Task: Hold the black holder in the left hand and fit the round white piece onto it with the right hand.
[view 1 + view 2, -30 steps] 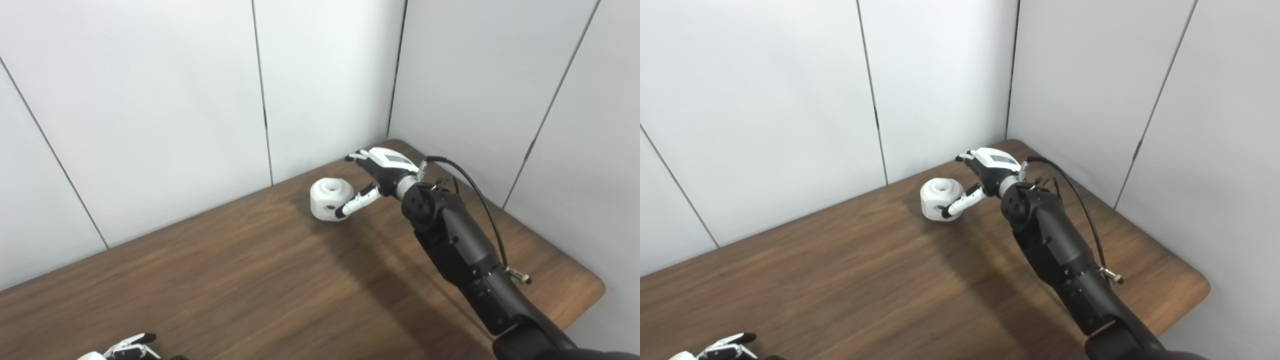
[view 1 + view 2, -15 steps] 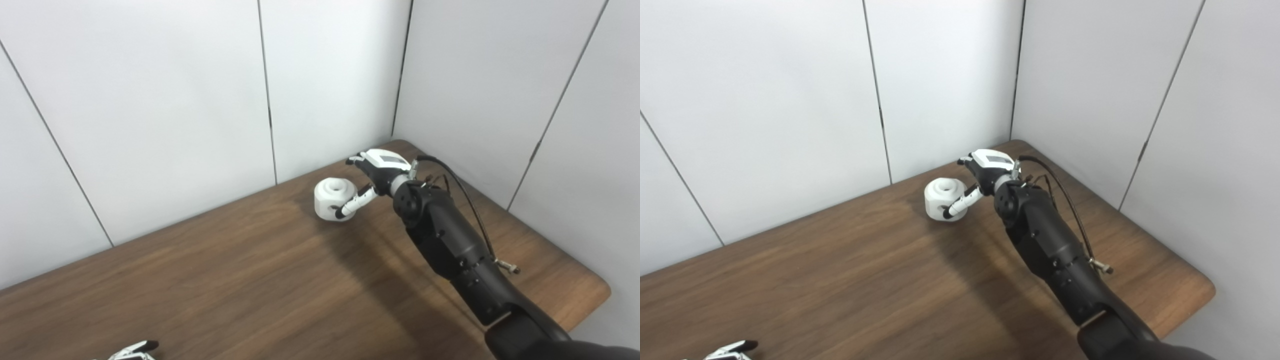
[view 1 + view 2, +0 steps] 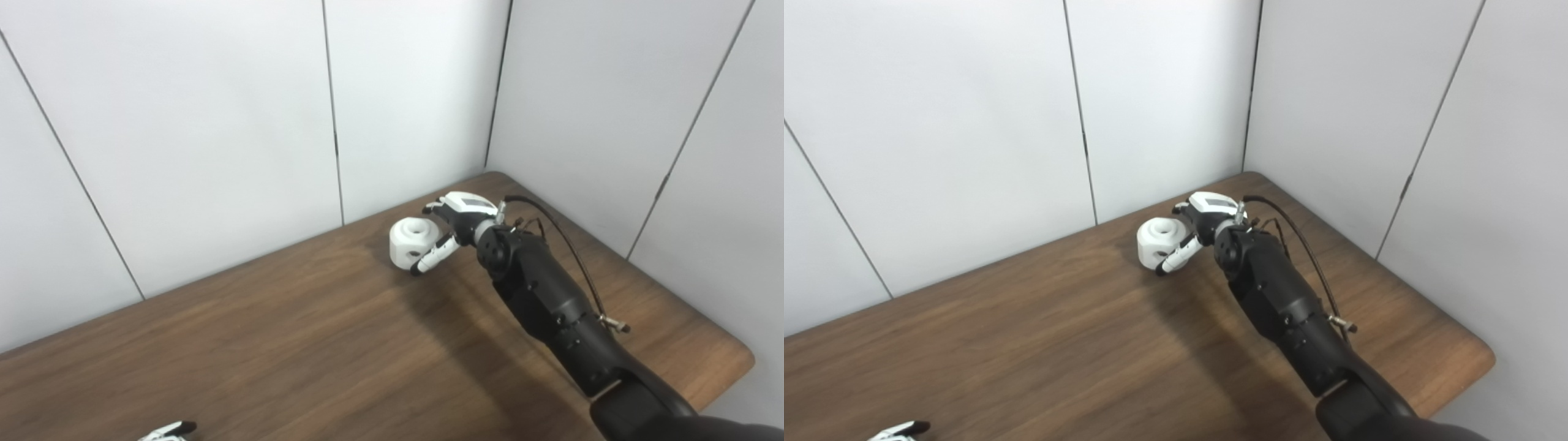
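The round white piece [image 3: 414,242], a squat block with a hole in its top, stands on the table near the far wall. My right hand [image 3: 456,223] reaches round its right side. The straight thumb [image 3: 432,259] lies across the piece's front and the fingers [image 3: 433,207] curl behind it; the piece rests on the table. Of my left hand [image 3: 166,432], only fingertips show at the bottom left edge, so its state is hidden. No black holder is in view.
The brown wooden table [image 3: 294,343] has a rounded right corner [image 3: 738,358]. White wall panels [image 3: 184,135] close in behind the piece and along the right side. My right forearm [image 3: 551,306] crosses the table's right half.
The camera has shifted a little. My right hand has moved in closer round the white piece, which has stayed in place. Less of the left hand shows at the bottom edge.
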Motion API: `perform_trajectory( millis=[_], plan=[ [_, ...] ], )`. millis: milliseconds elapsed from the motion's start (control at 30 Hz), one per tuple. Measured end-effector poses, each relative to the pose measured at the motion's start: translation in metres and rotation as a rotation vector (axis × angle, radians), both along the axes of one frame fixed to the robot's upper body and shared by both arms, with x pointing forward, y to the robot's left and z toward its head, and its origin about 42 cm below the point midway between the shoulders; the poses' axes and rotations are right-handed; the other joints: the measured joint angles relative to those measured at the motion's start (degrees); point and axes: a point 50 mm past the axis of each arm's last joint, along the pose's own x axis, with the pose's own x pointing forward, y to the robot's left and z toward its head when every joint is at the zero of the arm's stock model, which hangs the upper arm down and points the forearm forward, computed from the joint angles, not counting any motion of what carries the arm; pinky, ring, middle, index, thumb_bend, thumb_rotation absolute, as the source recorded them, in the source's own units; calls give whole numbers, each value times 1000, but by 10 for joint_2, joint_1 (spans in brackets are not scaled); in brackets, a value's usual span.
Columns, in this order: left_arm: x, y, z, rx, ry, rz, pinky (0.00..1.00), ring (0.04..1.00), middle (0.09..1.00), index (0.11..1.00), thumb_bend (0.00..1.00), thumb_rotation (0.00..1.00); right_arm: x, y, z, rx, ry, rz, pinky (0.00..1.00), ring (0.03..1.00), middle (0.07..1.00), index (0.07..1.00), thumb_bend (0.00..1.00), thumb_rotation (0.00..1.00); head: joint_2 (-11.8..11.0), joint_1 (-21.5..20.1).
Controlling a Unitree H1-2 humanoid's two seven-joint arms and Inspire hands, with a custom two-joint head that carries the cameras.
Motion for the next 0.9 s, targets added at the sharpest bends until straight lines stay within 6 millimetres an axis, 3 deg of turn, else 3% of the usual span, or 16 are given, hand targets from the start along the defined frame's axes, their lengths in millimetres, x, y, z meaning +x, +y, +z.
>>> perform_trajectory(
  millis=[67, 133, 267, 667, 900],
  plan=[
    [-1, 1, 0, -3, 3, -1, 800, 857, 844, 483, 514, 38, 0, 2, 0, -29, -56, -3, 761, 924, 861, 508, 565, 177, 0, 0],
    [-1, 1, 1, -6, 6, -2, 798, 857, 845, 483, 515, 38, 1, 4, -1, -53, -112, -6, 760, 916, 836, 487, 524, 151, 0, 0],
    [0, 2, 1, -12, 10, -1, 801, 856, 844, 483, 515, 38, 2, 6, -2, -62, -161, 0, 804, 926, 835, 482, 513, 146, -1, 2],
    [0, 2, 0, -13, 6, -1, 799, 853, 839, 483, 514, 38, -1, 10, -1, -57, -162, 25, 807, 936, 851, 482, 512, 148, -3, 0],
    [2, 0, 1, -14, 9, -2, 843, 872, 852, 483, 514, 37, -7, 9, 1, -41, -169, 35, 794, 929, 843, 481, 514, 147, 15, 10]
  ],
)
